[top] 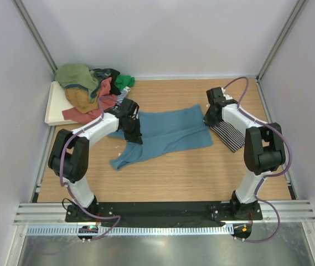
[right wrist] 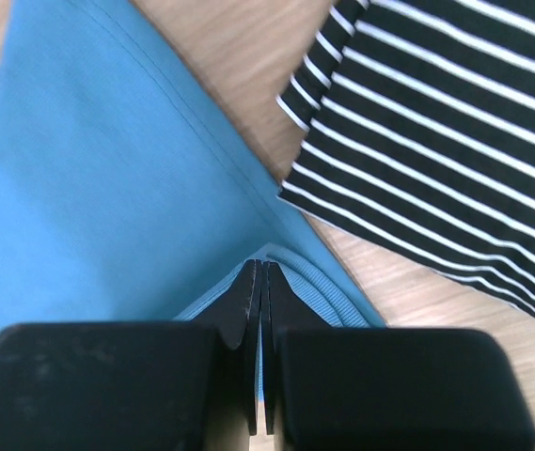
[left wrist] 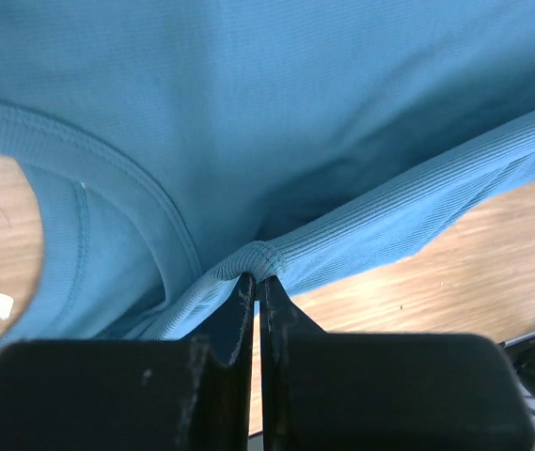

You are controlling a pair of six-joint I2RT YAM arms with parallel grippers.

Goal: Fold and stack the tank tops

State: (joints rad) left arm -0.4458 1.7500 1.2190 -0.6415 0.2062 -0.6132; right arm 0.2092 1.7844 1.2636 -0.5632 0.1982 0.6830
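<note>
So the teal top (top: 171,133) is laid left-to-right between both arms: left gripper (left wrist: 257,282) clamped on its ribbed edge, right gripper (right wrist: 260,272) seemingly pinched on the hem corner.

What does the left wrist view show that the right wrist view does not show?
Only the left wrist view shows the left gripper shut on a ribbed edge, a curved opening and a small white scrap. Only the right wrist view shows the right gripper and the striped tank top. Both show the teal tank top pinched over the wooden table.
</note>
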